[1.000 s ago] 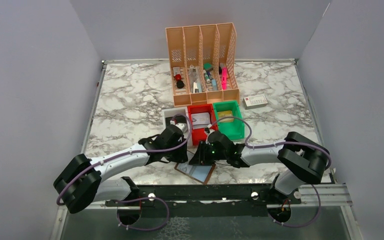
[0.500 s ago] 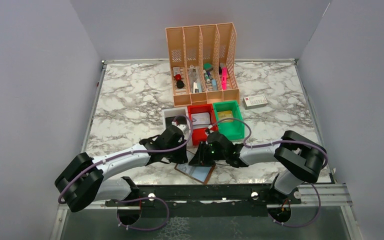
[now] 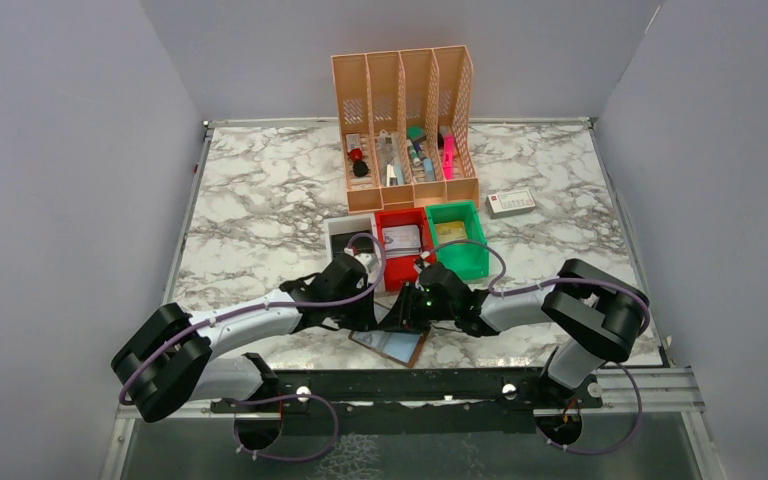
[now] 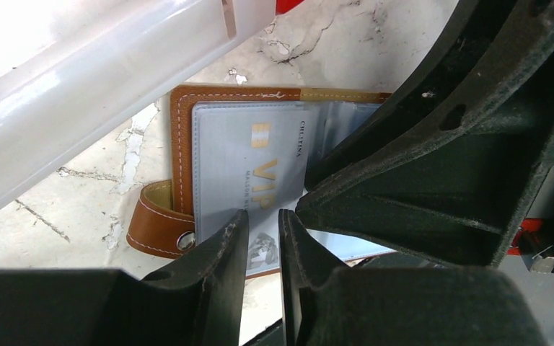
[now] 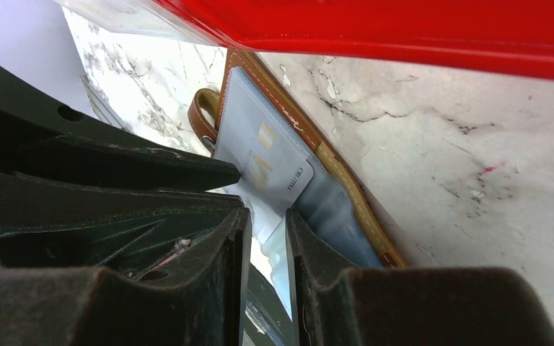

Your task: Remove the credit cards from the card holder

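Observation:
The brown card holder lies open on the marble near the table's front edge, under both wrists. In the left wrist view its stitched brown edge frames a pale grey card with gold "VIP" lettering, in a clear sleeve. My left gripper hovers just over that card, jaws a narrow gap apart, nothing between them. My right gripper sits over the same card and the holder from the other side, also with a narrow gap. In the top view both grippers, left and right, meet above the holder.
A red bin, a green bin and a clear white bin stand just behind the grippers. An orange file organizer stands at the back. A white box with a red end lies at the right. The black front rail is close.
The right gripper has turned slightly in place. The left arm and the holder have barely moved.

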{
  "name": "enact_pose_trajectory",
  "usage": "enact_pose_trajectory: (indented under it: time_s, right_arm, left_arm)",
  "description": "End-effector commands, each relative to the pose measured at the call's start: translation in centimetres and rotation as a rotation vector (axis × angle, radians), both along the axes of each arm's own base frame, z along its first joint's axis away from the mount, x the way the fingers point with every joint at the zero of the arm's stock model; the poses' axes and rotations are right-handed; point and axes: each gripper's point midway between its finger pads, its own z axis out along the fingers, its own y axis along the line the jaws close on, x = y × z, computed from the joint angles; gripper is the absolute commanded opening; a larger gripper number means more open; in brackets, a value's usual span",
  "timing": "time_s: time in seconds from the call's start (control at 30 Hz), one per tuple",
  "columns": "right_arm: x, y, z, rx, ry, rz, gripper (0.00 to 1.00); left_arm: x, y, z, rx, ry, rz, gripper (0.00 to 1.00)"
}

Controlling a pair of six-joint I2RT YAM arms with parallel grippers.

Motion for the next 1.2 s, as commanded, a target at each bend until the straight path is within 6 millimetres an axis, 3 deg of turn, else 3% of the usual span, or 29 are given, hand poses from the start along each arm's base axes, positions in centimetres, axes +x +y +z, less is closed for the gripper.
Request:
enact_pose_trajectory:
  time_s: [0.0,0.13,0.4,0.63,1.17]
  right_arm:
    - [-0.1,-0.8,-1.2,-0.039,0.009,-0.003,0.29]
    - [0.1,-0.8,-1.0,-0.037,-0.006,-0.009,0.26]
    - [0.0,-0.5,-0.4,-0.004,-0.019,0.005,0.15]
    - [0.2,-0.4,0.5,0.002,-0.050,0.019,0.03]
    - [-0.3,-1.9,0.9,-0.034,-0.065,0.020,0.03]
  left_arm:
    - [-0.6,0.2,-0.4,0.012,0.016,-0.009,0.22]
    - [-0.4,0.0,0.1,-0.002,0.003,-0.007,0.10]
    - [-0.7,0.4,0.0,-0.009,0.007,0.014,0.00]
    - [-0.1,0.5,0.5,-0.014,-0.022,0.041,0.00]
    - [0.4,1.4,0.3,0.023,-0.041,0.090,0.00]
